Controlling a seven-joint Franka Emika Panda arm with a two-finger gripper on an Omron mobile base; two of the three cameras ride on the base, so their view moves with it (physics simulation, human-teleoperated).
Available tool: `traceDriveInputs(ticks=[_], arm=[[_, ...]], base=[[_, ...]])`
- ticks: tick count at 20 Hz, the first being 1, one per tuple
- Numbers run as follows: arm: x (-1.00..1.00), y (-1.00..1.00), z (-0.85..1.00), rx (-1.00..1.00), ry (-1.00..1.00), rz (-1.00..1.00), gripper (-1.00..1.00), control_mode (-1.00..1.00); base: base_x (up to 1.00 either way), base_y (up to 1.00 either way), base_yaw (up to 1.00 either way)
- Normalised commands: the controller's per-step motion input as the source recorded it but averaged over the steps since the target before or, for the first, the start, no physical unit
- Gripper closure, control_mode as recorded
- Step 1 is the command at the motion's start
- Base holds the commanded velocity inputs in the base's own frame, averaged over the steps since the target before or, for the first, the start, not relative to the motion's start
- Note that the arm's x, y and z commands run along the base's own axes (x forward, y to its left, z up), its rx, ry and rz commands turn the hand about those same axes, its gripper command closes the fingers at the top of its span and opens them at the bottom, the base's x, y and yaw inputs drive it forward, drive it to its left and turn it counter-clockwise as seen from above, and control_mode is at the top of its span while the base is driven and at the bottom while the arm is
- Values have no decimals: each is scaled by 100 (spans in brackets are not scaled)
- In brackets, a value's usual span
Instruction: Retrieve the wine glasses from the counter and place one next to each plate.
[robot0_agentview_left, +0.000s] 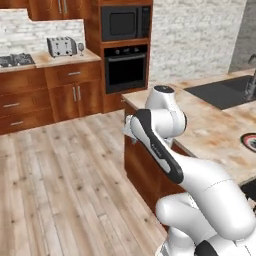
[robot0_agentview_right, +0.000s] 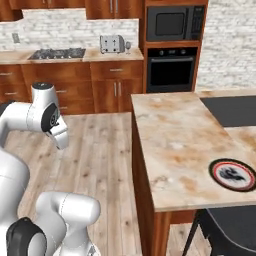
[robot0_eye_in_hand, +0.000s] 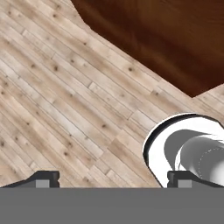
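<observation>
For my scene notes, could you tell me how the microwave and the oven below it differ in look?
The microwave sits higher and is the smaller; the oven is taller. The oven has a steel bar handle across its door; the microwave has none visible. Both are black with dark glass fronts, built into one wooden column.

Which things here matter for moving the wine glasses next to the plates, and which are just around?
For the job:
wine glass by the toaster
far counter
red-ringed plate on the island
open gripper, empty

Just around:
toaster
microwave
oven
stove burners
sink
</observation>
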Motion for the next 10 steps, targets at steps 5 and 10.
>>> traceDriveInputs(ticks=[5,10], arm=[[0,0,0,0,0,0,-100,100],[0,0,0,0,0,0,-100,100]], base=[[100,82,-30],[100,78,-25]])
